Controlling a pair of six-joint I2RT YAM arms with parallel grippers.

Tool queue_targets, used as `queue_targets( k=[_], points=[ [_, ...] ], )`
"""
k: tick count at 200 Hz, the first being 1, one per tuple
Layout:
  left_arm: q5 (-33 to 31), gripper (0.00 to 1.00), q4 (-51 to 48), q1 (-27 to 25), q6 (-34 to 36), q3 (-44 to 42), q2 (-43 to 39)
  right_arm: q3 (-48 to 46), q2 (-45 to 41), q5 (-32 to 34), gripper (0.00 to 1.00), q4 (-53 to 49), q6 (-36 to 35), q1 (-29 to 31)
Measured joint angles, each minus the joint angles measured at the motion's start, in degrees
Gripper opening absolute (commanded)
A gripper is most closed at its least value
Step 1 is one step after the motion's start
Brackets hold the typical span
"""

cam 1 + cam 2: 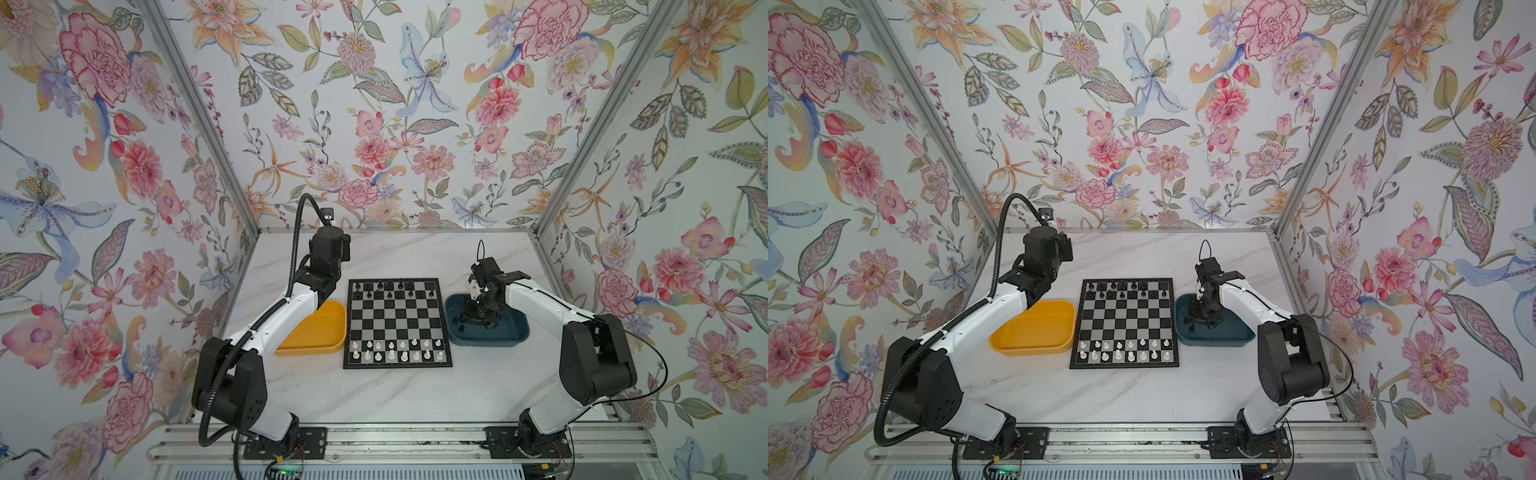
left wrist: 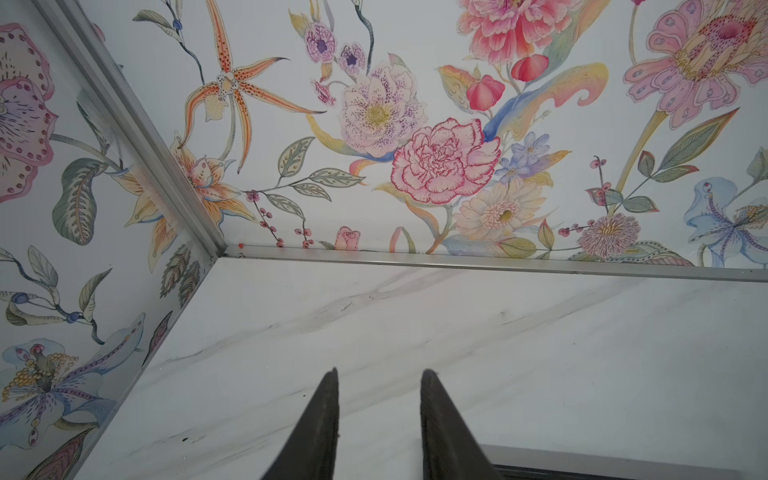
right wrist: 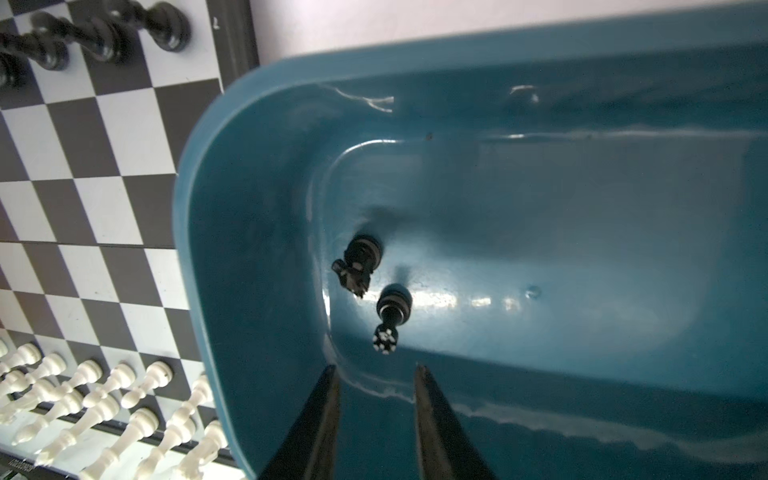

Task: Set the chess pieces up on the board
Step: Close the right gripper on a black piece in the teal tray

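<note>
A white tabletop [image 1: 415, 395] with faint grey marble veins carries three things, seen in both top views. A square chessboard [image 1: 397, 320] with black and silvery checks lies flat near the middle. A yellow tray [image 1: 320, 332] sits close against the board's left edge and a dark blue tray [image 1: 513, 332] close against its right edge; whether either tray touches the board cannot be told. The rest of the tabletop is bare marble.
</note>
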Motion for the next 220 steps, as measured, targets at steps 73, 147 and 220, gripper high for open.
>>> queue_targets(
  k=[73, 147, 220],
  points=[
    [-0.02, 0.35, 0.92, 0.15, 0.0, -0.57, -0.26, 3.58, 2.75, 0.2, 0.37, 0.02, -2.62, 1.11],
    [0.04, 0.35, 0.96, 0.22, -0.04, -1.09, -0.85, 4.81, 5.55, 1.05, 0.34, 0.0, -6.56, 1.11],
    [0.07, 0.35, 0.94, 0.22, -0.26, -1.31, -1.14, 5.07, 7.15, 1.05, 0.33, -0.02, -8.17, 1.11]
  ],
)
